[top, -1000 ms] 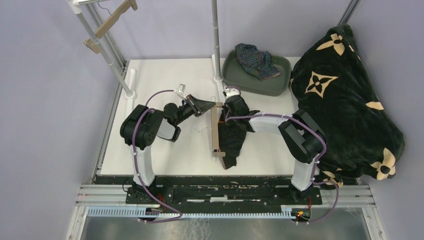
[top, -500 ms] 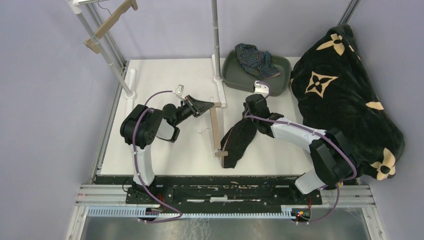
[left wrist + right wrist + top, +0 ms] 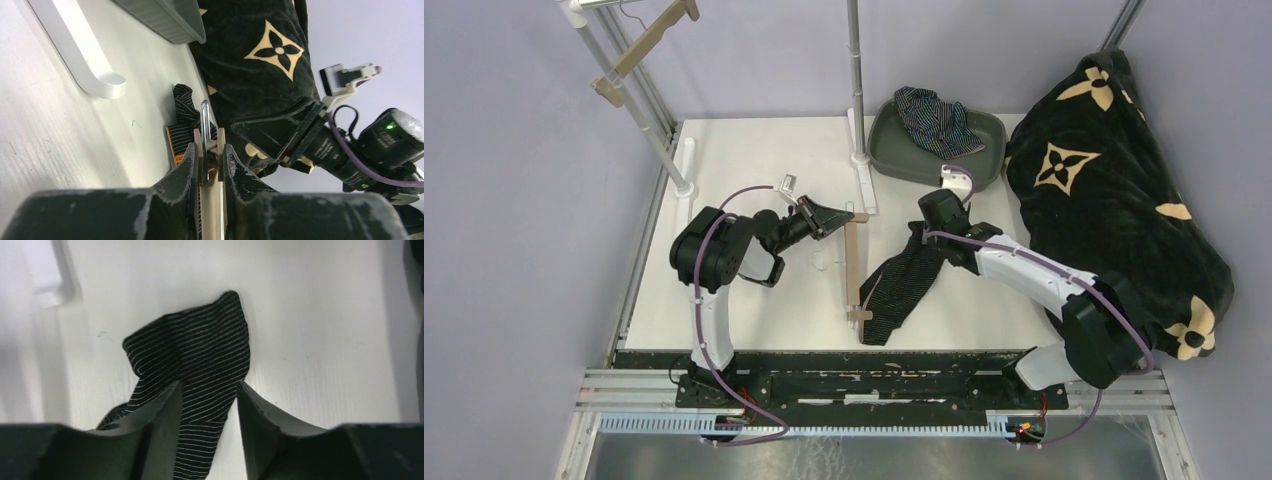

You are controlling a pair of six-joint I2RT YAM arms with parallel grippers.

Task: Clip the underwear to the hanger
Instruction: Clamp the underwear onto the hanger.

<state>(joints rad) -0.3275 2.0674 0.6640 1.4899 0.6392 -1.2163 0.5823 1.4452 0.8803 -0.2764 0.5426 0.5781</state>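
Observation:
The wooden hanger (image 3: pixel 853 265) is held up above the table. My left gripper (image 3: pixel 840 214) is shut on the clip at its far end, also seen as pale wood (image 3: pixel 220 150) pinched between my jaws with the clip's wire loop (image 3: pixel 205 125). The black pinstriped underwear (image 3: pixel 906 282) lies stretched from the hanger's near clip (image 3: pixel 860 316) toward my right gripper (image 3: pixel 924 232). In the right wrist view that gripper (image 3: pixel 207 392) stands open just above the underwear (image 3: pixel 195 350), not gripping it. The navy striped underwear (image 3: pixel 937 118) sits in the grey tray (image 3: pixel 894 160).
A big black blanket with tan flowers (image 3: pixel 1114 200) fills the right side. The rack's post (image 3: pixel 856 80) and white foot (image 3: pixel 861 185) stand at the back middle. Another wooden hanger (image 3: pixel 644 45) hangs on the rail at top left.
My right gripper swung right from the hanger's far end, dragging the pinstriped underwear's upper end with it, then opened and let go. The left gripper kept its hold; the hanger shifted slightly.

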